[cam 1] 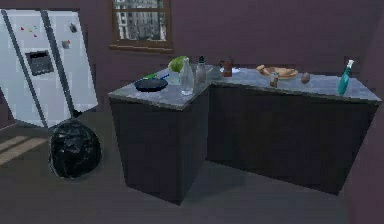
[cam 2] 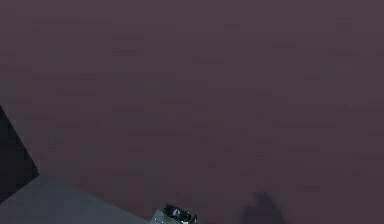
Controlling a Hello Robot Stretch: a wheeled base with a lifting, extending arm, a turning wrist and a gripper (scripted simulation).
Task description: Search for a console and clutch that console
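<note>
None of the pan (cam 1: 151, 85), bottles (cam 1: 187, 78) and bread (cam 1: 277, 71) on the counter's (cam 1: 150, 140) top reads to me as a console, so its place I cannot tell, nor my claw's (cam 2: 176, 214) state; I judge it light, rigid, slick, best taken across its narrow sides.

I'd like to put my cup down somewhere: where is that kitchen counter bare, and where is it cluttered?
The counter is bare between the small brown lump and the teal bottle, and along its front from the clear bottle to the tan platter. The corner is crowded: dark pan, green thing, dark bottle.
</note>
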